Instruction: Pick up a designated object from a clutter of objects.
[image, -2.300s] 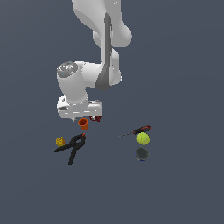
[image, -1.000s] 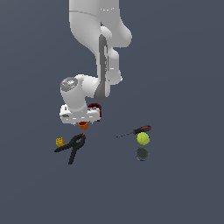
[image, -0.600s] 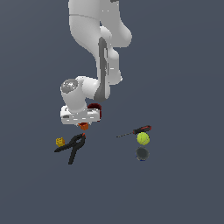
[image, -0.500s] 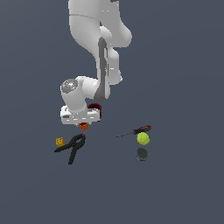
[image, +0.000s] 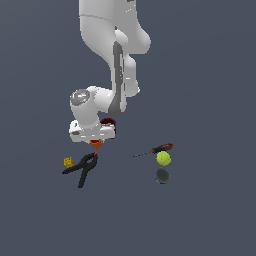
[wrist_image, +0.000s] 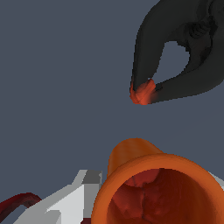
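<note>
The small bright orange cup (image: 95, 144) stands upright right under my hand, at the head of the black clamp (image: 82, 167). In the wrist view the orange cup (wrist_image: 148, 175) fills the lower right of the frame with its mouth toward the camera. My gripper (image: 95, 141) is down around it, with a pale finger (wrist_image: 81, 194) against one side and the other finger at the opposite rim, shut on the cup. The dark red cup (image: 107, 123) sits just behind the hand; its rim (wrist_image: 17, 202) shows at the wrist view's edge.
The black clamp's orange-tipped jaws (wrist_image: 142, 92) lie close to the orange cup. A yellow cube (image: 68, 161) sits beside the clamp. At the exterior view's right lie a red-handled screwdriver (image: 159, 148), a tennis ball (image: 163, 158) and a dark grey round thing (image: 161, 175).
The hand came down over the orange cup between the oldest frame and one second ago. Since then nothing has visibly moved, and the cup stays in place.
</note>
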